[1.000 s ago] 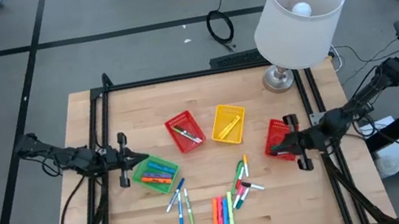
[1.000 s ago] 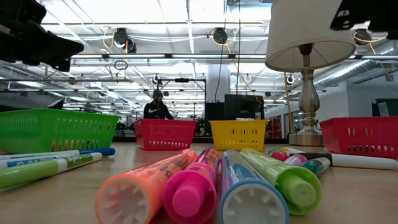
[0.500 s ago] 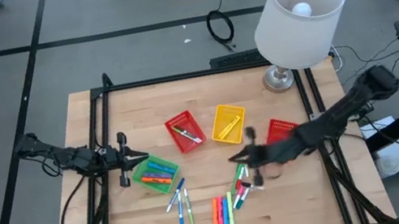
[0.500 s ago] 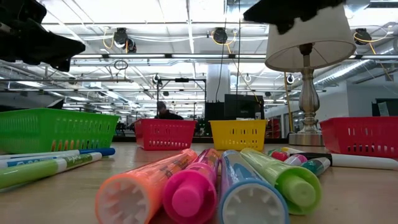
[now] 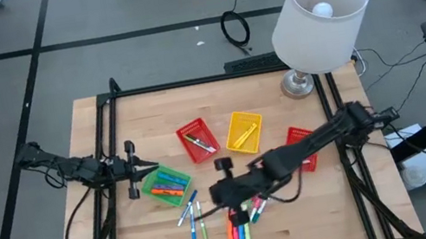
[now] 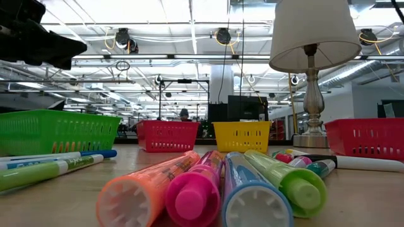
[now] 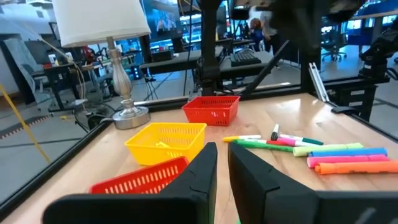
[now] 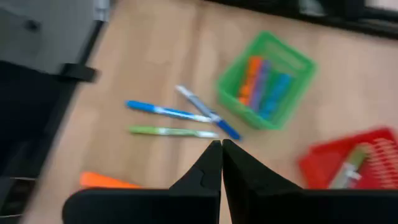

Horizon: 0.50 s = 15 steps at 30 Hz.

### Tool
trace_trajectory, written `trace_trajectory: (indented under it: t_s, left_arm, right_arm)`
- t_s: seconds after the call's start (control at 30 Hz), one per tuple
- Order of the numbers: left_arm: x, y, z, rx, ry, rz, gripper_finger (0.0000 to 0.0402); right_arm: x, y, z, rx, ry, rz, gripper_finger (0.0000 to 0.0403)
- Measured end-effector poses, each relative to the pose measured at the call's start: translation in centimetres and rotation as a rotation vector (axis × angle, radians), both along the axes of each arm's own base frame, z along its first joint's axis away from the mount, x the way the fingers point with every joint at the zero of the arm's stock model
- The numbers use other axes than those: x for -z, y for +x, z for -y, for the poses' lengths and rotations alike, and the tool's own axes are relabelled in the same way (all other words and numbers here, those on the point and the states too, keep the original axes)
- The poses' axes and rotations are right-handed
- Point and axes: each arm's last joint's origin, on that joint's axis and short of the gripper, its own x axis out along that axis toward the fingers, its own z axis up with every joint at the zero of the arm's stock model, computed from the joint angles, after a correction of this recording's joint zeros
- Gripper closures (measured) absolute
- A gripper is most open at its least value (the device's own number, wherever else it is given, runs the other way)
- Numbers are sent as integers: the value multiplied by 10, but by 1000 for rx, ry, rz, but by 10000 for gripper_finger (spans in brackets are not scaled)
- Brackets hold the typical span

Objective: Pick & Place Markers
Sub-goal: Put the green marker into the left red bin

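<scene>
Markers [image 5: 237,228] lie loose on the table [image 5: 318,215]; no writing is legible.
Right gripper [image 5: 222,190] hovers above them, fingers pressed together; left gripper [image 5: 139,168], narrowly parted, holds nothing beside the green basket [image 5: 166,186].

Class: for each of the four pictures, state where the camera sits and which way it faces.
High: overhead, straight down; both arms, right pincer above loose markers.
Low: tabletop level, facing the room; marker caps close up.
Left wrist: left pincer facing the yellow basket.
Right wrist: right pincer shut, looking down.
Shared: green basket in high, low, right wrist.
</scene>
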Motion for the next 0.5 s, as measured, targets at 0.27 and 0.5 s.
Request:
trace_trajectory:
  t_s: [0.27,0.5]
  left_arm:
    - [0,0,-1,-35,18,-4,353]
    - [1,0,-1,-41,18,-6,353]
  right_arm:
    - [50,31,-6,-176,36,-317,403]
    - [76,35,-23,-342,23,-363,402]
